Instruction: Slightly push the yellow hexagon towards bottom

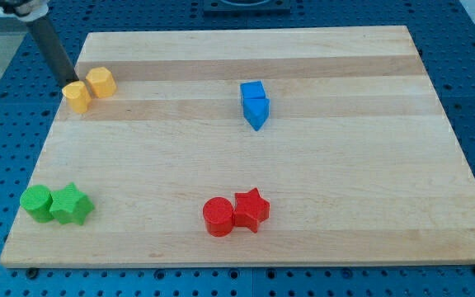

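Note:
Two yellow blocks sit together near the board's top left corner. The right one looks like the yellow hexagon. The left, lower one touches it, and I cannot make out its shape. My dark rod comes down from the view's top left. My tip is at the upper left edge of the left yellow block, touching it or nearly so. It is to the left of the hexagon, less than a block's width away.
A blue cube and a blue triangle sit together at top centre. A red cylinder and a red star are at bottom centre. A green cylinder and a green star are at bottom left. The wooden board's left edge is close to my tip.

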Controlling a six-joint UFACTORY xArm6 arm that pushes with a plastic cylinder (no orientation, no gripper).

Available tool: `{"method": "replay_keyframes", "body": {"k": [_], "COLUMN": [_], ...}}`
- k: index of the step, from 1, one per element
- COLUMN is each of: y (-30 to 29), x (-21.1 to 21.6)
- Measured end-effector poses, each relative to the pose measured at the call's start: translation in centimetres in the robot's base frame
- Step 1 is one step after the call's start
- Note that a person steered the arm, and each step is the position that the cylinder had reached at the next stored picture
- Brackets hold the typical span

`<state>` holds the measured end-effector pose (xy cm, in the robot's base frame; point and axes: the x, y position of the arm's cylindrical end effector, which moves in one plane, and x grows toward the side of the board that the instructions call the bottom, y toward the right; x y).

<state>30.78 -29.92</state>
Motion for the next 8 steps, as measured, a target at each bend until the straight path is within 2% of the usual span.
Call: {"method": "replay_keyframes", "body": {"k": [1, 3, 8], "y": [0.6, 3.9, 4.6], "x": [-2.3, -2.2, -1.7]}}
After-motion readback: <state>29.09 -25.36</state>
